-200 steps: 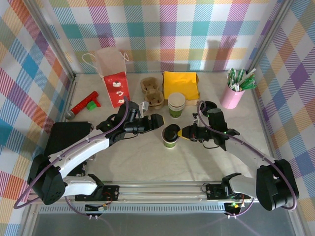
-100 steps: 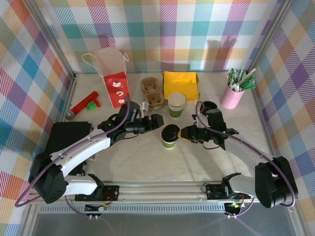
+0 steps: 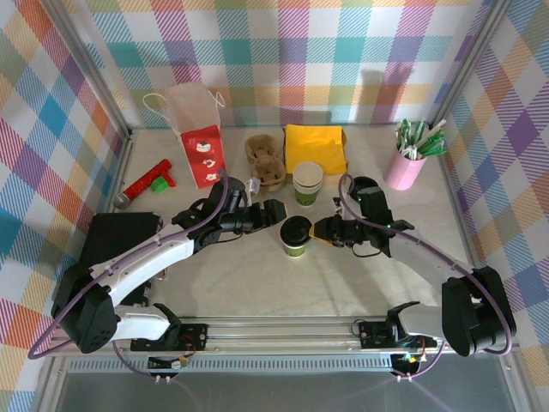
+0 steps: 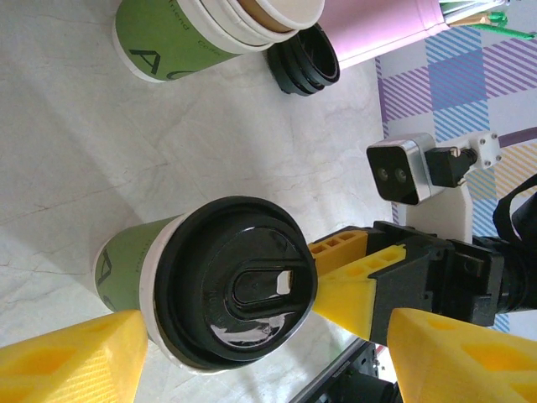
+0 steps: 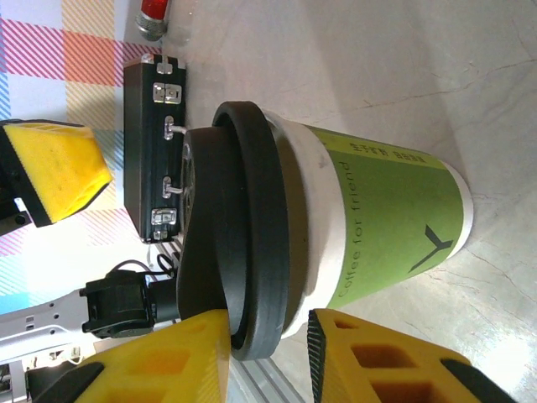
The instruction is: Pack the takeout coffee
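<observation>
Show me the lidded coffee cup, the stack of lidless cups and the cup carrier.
lidded coffee cup point(image 3: 296, 231): top external view, centre of its black lid.
stack of lidless cups point(image 3: 307, 182): top external view, white upper part.
cup carrier point(image 3: 266, 163): top external view, middle of the brown tray.

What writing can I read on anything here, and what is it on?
"Coffee for friend": green band of the takeout coffee.
"Y": same band, larger.
Small print beside it: too small to read.
Red bag: white marks, too blurred.
Stack of cups: a partial mark, unreadable.
</observation>
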Controlling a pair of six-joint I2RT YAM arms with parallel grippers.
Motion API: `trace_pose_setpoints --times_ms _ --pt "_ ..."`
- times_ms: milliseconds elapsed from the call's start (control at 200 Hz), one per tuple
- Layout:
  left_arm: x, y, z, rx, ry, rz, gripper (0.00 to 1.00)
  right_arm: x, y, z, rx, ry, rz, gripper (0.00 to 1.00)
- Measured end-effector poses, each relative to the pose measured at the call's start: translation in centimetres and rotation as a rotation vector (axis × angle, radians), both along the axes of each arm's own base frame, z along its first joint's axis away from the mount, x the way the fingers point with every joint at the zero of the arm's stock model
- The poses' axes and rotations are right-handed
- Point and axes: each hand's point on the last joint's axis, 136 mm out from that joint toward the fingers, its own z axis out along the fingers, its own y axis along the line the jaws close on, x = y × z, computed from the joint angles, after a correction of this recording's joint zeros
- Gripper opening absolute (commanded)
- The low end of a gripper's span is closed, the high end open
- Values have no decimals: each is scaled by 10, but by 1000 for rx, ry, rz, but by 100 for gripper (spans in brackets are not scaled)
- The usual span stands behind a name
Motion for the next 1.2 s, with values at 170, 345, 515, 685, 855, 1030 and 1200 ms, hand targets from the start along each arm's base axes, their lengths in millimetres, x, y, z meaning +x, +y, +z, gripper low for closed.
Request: trace_pose_setpoints --times_ms 170,345,515,685,855,1030,1200 --pt "0 0 0 -1 1 1 75 0 -1 -5 -14 17 -7 32" --pt "1 0 -1 -1 1 1 75 0 -2 -7 -19 21 -10 32" --pt "1 -1 -4 3 7 1 75 1 -2 -7 -21 19 -12 32" --pt "1 -1 -4 4 7 1 75 0 -2 -7 -22 22 -12 32" --pt "0 0 -6 13 9 -3 77 -4 -4 -3 -48 40 -20 35" --pt "-2 4 -12 51 11 -11 78 -3 -8 39 -55 -46 -44 49" --pt "1 5 -16 97 16 -12 78 -2 -15 50 -88 -61 -86 55"
